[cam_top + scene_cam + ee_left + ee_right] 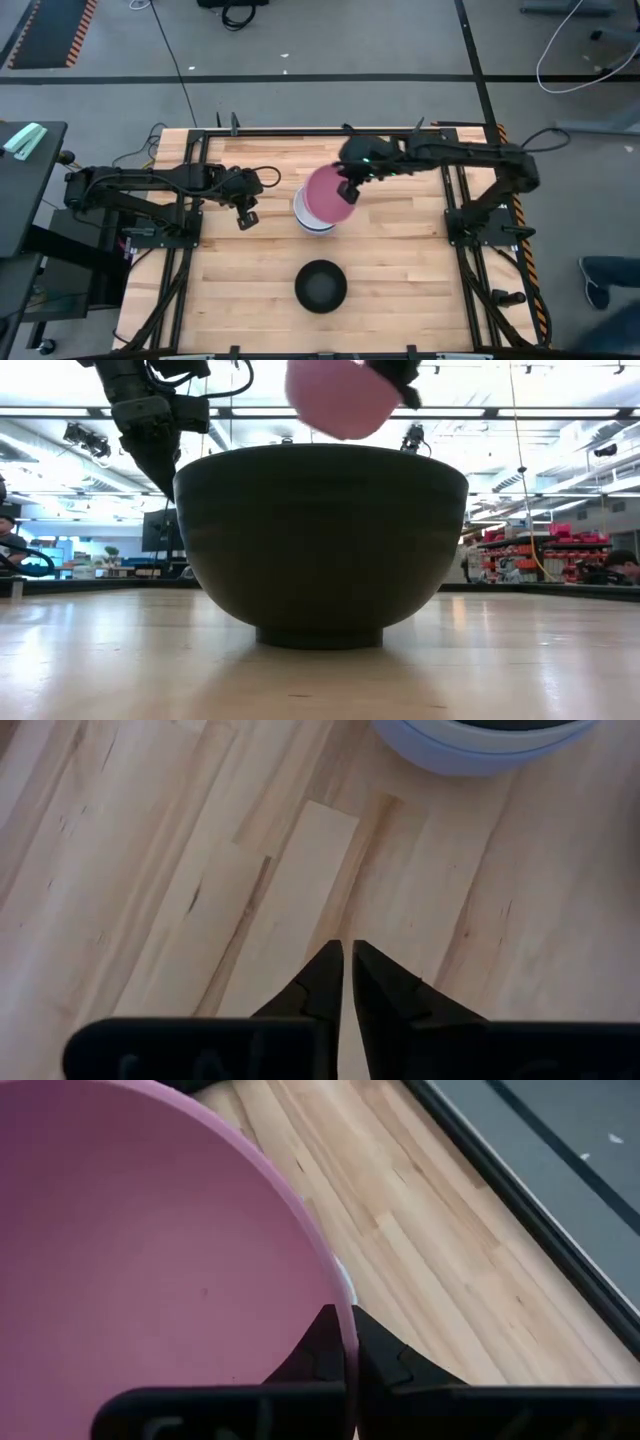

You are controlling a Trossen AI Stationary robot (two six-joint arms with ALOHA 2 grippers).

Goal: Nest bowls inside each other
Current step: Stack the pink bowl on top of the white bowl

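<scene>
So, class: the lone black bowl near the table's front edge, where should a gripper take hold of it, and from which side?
Grip the rim of the black bowl, coming straight down from above with one finger inside and one outside the wall. It stands upright and open-mouthed on the table, so its rim is exposed, and its curved sides look too wide to span. The right gripper holds the pink bowl that way.

— Setting? Type of premises?
— Lab or workshop hall: ceiling strip lights (560, 412), red stocked shelving (520, 555), monitor (160, 532), hazard-striped floor mat (45, 32), loose floor cables (570, 50), butcher-block table (400, 270).
</scene>
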